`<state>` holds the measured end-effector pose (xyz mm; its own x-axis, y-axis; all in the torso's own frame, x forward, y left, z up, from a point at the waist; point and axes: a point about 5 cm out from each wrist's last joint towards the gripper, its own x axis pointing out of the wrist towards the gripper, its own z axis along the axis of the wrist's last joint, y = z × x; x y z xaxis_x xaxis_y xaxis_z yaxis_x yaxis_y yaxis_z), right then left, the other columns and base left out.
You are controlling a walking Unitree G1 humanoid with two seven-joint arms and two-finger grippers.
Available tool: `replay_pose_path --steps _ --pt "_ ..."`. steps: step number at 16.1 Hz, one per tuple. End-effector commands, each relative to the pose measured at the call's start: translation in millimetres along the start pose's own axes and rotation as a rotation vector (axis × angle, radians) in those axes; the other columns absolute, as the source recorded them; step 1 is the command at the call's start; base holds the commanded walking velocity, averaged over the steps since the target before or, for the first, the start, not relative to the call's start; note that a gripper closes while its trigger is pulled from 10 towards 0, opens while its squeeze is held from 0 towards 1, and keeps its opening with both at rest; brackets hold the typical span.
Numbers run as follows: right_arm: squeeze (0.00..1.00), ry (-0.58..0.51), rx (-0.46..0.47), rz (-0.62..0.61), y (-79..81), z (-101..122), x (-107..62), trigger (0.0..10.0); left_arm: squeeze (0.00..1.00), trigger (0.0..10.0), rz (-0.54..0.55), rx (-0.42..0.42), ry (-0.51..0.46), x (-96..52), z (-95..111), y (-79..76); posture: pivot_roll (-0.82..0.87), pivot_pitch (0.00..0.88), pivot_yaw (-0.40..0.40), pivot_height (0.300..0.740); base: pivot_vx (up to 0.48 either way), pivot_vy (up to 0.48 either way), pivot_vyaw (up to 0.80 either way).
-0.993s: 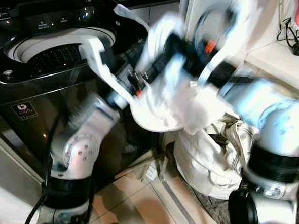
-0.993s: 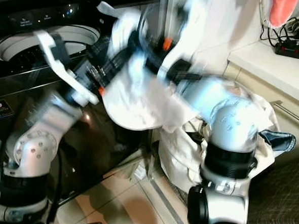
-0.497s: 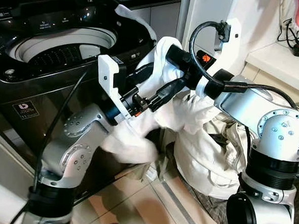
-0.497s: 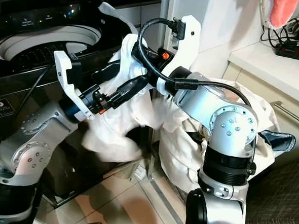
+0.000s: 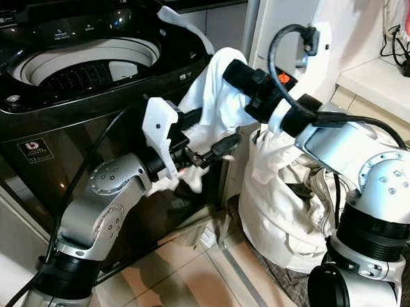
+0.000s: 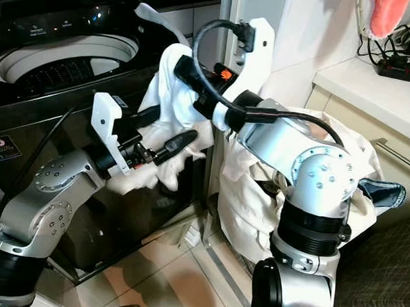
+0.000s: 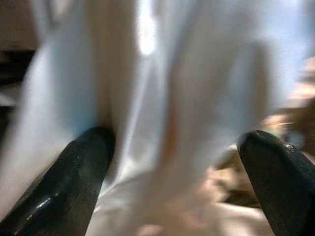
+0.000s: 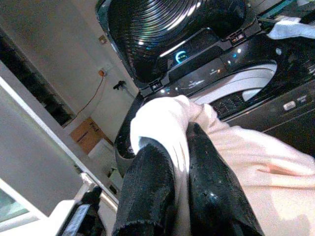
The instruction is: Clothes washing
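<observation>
The white, limp cotton garment is hanging beside the glossy black top-loading washing machine, its top fold pinched between the closed fingers of the right gripper. The left gripper is sitting lower with its fingers spread wide, cloth draping between them unclamped. The fabric is appearing light, soft and creased, likely to sag and slip; a bunched fold is judged the surest hold. A crumpled cream laundry sack is slumping on a dark grey textured surface
</observation>
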<state>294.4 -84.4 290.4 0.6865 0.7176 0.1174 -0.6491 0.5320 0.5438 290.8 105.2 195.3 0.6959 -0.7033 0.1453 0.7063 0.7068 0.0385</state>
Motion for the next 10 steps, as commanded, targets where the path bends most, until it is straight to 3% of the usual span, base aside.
replay_pose_path --steps 1,3,5,7,8,9,10 --pt "0.00 -0.023 -0.033 0.050 12.6 7 -2.8 0.0 0.93 10.0 0.103 0.077 0.021 2.7 0 12.5 -0.01 0.000 0.022 0.740 0.000 0.000 0.00" --pt "0.00 -0.009 -0.031 0.053 13.2 4 -3.1 0.0 0.94 10.0 0.219 0.115 -0.012 5.3 4 25.1 -0.01 0.000 0.019 0.740 0.000 0.000 0.00" --pt "0.00 0.004 -0.026 0.061 14.6 2 -3.1 0.0 1.00 10.0 0.266 0.088 -0.030 7.9 2 28.9 -0.01 0.000 0.019 0.740 0.000 0.000 0.00" --pt "0.00 0.019 -0.024 0.061 15.3 -1 -2.9 0.0 1.00 10.0 0.222 0.051 -0.066 12.2 3 21.8 -0.02 0.000 0.021 0.740 0.000 0.000 0.00" --pt "0.00 0.034 -0.019 0.064 16.1 -4 -2.5 0.0 1.00 10.0 0.148 0.020 -0.086 17.0 3 10.9 -0.02 0.000 0.021 0.740 0.000 0.000 0.00" --pt "0.00 0.040 -0.017 0.064 16.4 -6 -2.3 0.0 0.95 10.0 0.103 0.012 -0.095 19.0 1 4.5 -0.02 0.000 0.021 0.740 0.000 0.000 0.00" --pt "0.00 0.044 -0.015 0.058 16.3 -7 -2.5 0.0 0.15 10.0 0.076 0.002 -0.087 20.3 -2 -0.6 -0.02 0.000 0.024 0.740 0.000 0.000 0.00"
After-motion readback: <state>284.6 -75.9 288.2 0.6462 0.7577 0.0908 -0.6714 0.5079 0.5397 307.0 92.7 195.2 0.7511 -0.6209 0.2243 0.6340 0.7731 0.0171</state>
